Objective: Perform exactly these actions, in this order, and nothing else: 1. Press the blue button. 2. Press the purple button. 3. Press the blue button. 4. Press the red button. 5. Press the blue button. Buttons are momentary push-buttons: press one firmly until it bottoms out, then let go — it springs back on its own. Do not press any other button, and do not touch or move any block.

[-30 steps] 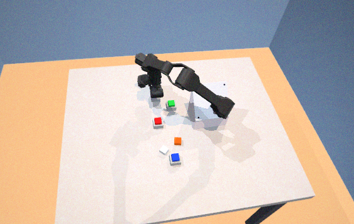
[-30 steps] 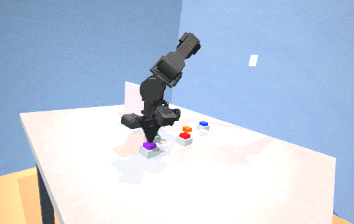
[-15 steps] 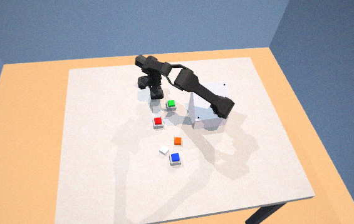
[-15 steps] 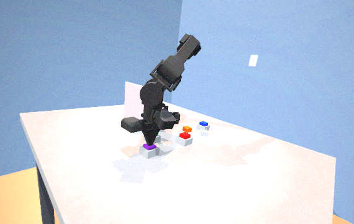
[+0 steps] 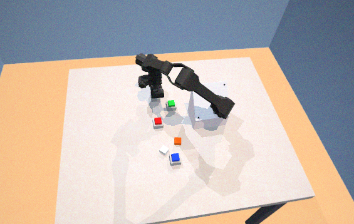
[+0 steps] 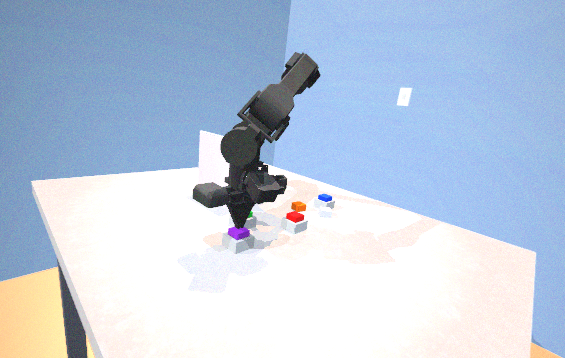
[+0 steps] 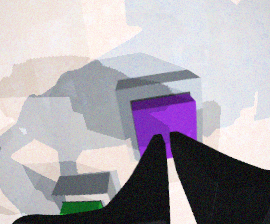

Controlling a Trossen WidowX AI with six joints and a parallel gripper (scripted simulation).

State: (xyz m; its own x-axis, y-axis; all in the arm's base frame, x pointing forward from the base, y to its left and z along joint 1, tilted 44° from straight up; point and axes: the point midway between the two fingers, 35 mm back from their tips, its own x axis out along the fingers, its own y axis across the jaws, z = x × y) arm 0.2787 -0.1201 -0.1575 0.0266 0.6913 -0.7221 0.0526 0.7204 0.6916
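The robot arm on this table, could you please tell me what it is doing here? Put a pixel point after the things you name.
The arm [image 5: 188,79] [image 6: 269,107] has its hand [image 6: 239,226] [image 7: 166,140], with the fingers closed, right at the top of the purple button [image 6: 238,233] [image 7: 173,120]. It looks like it is about to press this button, or is just pressing it. The hand holds nothing. The green button [image 5: 171,103] [image 7: 81,207] is beside it; the red [image 5: 158,121] [image 6: 295,217] and blue [image 5: 175,157] [image 6: 325,198] ones are farther off.
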